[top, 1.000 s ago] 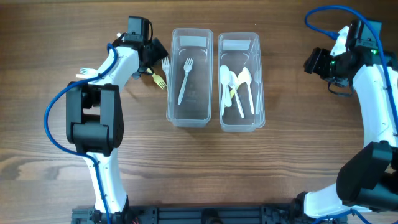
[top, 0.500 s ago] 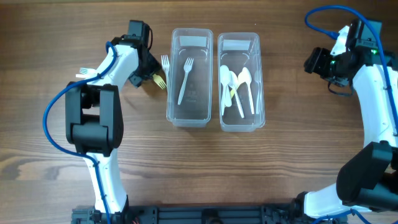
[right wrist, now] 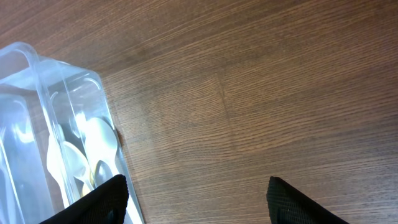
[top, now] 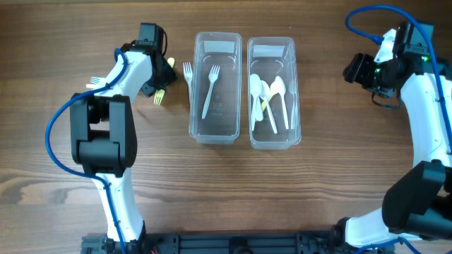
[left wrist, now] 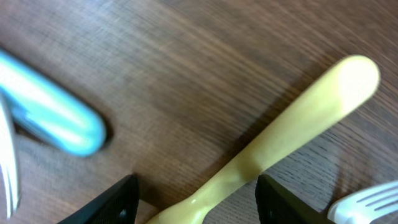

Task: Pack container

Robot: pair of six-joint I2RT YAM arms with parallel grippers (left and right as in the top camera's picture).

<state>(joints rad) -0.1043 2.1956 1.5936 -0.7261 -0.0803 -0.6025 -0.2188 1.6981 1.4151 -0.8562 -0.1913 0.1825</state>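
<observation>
Wood table point(top: 56, 42): left pincer point(left wrist: 196, 186) spread astride yellow fork point(left wrist: 298, 124), right pincer point(right wrist: 196, 186) spread, empty. Likely light, stiff, slick; best pinched mid-handle.

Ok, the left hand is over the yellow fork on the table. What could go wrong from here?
1. The yellow fork lies diagonally between the fingers of the open left hand, so closing may twist it or let it slip out.
2. A white fork lies on the table close by, beside the left container; the hand could knock it or pinch it as well.
</observation>
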